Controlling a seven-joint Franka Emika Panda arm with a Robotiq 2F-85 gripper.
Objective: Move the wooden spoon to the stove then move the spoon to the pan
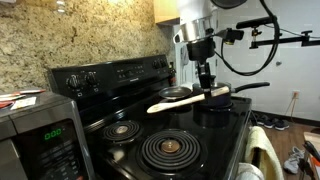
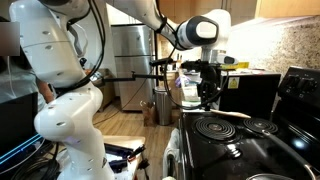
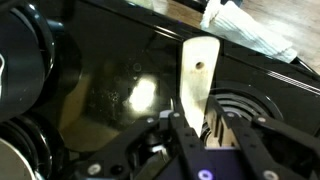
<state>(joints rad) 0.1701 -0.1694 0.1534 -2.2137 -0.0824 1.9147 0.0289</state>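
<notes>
Wooden spoon (image 3: pixel 197 80) pinched between the jaws of the gripper (image 3: pixel 196 128), above the stove (image 1: pixel 215 130) with its long axis roughly level, projecting either side of the claw. Pan (image 1: pixel 176 93) sits just beside the claw, on the side of the spoon's longer end.

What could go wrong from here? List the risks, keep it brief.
1. The end effector holds the wooden spoon off-centre, so the longer bowl side may pivot or slip.
2. The dark saucepan appears close beside the spoon; a swing could knock it.
3. The pan is small; the spoon may roll off its rim.
</notes>
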